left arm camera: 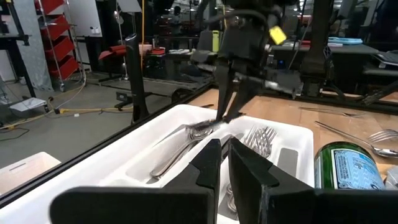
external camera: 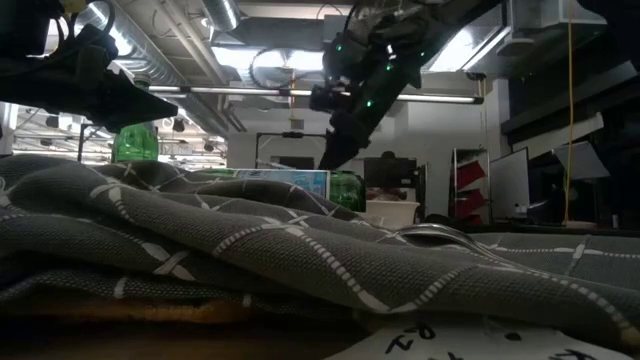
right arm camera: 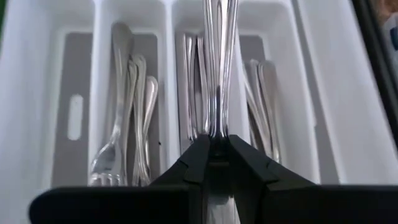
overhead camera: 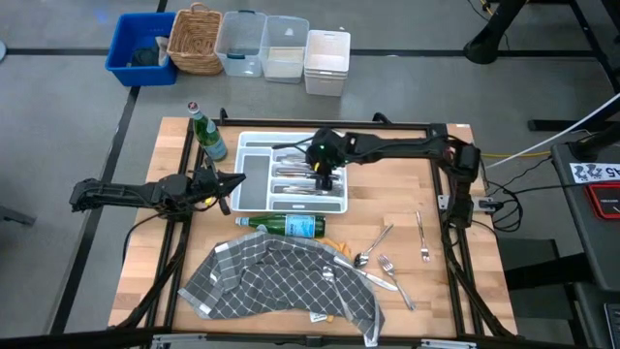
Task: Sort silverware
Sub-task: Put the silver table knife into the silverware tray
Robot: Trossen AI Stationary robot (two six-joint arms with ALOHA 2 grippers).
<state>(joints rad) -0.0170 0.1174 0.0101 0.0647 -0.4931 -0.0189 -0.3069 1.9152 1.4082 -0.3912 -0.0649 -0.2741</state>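
A wooden table (overhead camera: 417,184) is seen, with a white tray (overhead camera: 254,199) near its far edge. Above the tray, several pieces of silverware are gripped by the right gripper (right arm camera: 216,147). The left gripper (overhead camera: 232,181), fingers closed on nothing, is held beside the tray. More silverware (overhead camera: 387,260) is scattered toward the near right corner.
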